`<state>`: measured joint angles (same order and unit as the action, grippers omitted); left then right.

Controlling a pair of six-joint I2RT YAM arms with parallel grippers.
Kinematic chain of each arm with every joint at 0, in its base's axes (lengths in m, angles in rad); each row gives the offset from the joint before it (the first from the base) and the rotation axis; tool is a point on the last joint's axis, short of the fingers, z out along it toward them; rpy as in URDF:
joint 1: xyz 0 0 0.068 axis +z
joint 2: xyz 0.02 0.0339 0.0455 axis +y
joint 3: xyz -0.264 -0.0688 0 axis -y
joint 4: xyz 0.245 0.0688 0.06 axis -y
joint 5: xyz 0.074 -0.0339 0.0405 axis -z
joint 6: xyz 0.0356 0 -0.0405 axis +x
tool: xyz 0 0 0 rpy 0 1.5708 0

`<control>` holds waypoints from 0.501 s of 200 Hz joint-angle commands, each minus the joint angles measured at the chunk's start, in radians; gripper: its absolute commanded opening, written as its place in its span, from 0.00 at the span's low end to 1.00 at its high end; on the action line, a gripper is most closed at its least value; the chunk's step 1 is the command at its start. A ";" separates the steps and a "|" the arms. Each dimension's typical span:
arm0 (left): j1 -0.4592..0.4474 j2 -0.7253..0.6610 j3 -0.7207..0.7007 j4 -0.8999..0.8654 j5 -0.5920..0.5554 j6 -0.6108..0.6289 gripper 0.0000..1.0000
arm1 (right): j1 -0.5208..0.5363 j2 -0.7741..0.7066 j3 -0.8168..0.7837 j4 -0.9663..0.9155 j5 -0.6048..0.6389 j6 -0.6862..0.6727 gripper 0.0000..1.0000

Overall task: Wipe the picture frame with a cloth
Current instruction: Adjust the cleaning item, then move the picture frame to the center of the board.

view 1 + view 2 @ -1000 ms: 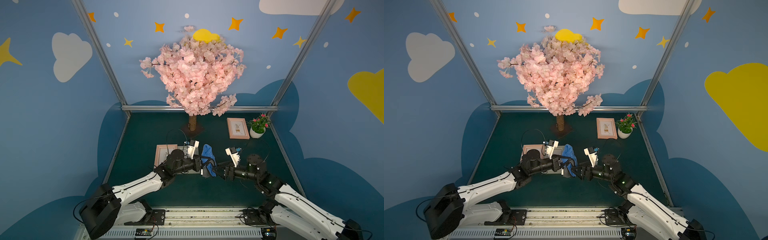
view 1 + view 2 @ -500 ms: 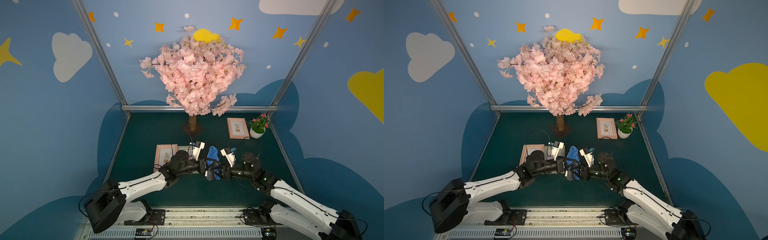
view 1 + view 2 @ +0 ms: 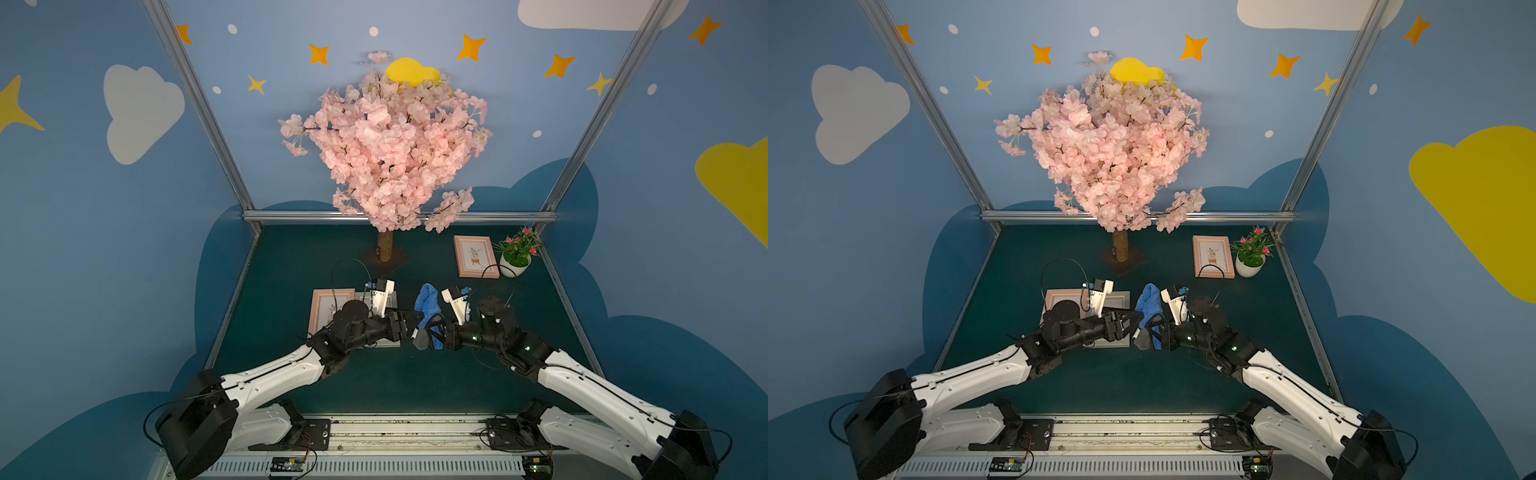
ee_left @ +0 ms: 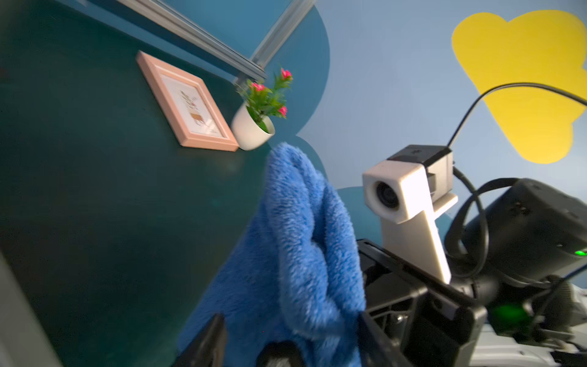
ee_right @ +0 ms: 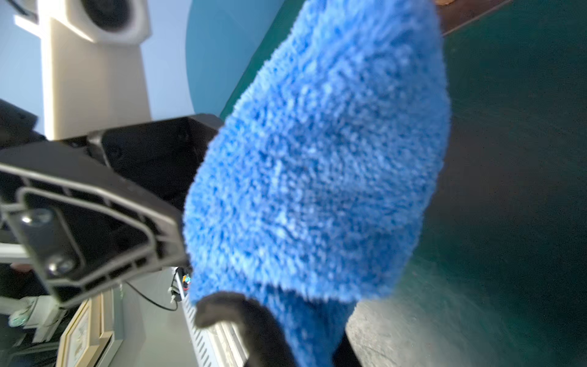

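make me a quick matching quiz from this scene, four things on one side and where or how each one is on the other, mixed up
Things:
1. cloth
2. flower pot
3. blossom tree
4. grey frame

Descriptions:
a. white, back right corner
b. lying flat, left of the cloth
c. blue, held up in the air
d. pink, back middle

Pairs: 1-c, 2-a, 3-d, 4-b
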<state>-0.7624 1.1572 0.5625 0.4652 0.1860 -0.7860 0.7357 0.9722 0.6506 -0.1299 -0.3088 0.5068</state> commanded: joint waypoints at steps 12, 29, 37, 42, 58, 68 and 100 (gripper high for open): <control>0.106 -0.146 -0.054 -0.212 -0.102 0.012 0.83 | -0.054 0.047 0.117 -0.160 0.188 -0.072 0.00; 0.142 -0.227 -0.087 -0.273 -0.132 0.028 0.87 | -0.118 0.129 0.208 -0.250 0.277 -0.114 0.00; 0.153 -0.256 -0.101 -0.290 -0.135 0.033 0.88 | -0.159 0.182 0.252 -0.282 0.312 -0.126 0.00; 0.158 -0.272 -0.108 -0.298 -0.138 0.035 0.88 | -0.183 0.217 0.284 -0.298 0.338 -0.132 0.00; 0.165 -0.304 -0.133 -0.306 -0.135 0.035 0.88 | -0.252 0.336 0.389 -0.350 0.433 -0.122 0.00; 0.166 -0.313 -0.146 -0.306 -0.130 0.032 0.88 | -0.281 0.412 0.452 -0.375 0.494 -0.107 0.00; 0.168 -0.333 -0.189 -0.297 -0.115 0.022 0.88 | -0.328 0.640 0.660 -0.389 0.640 -0.162 0.00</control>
<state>-0.5987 0.8413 0.3977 0.1940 0.0692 -0.7712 0.4286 1.4944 1.1824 -0.4519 0.1669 0.3943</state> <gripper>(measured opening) 0.880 0.113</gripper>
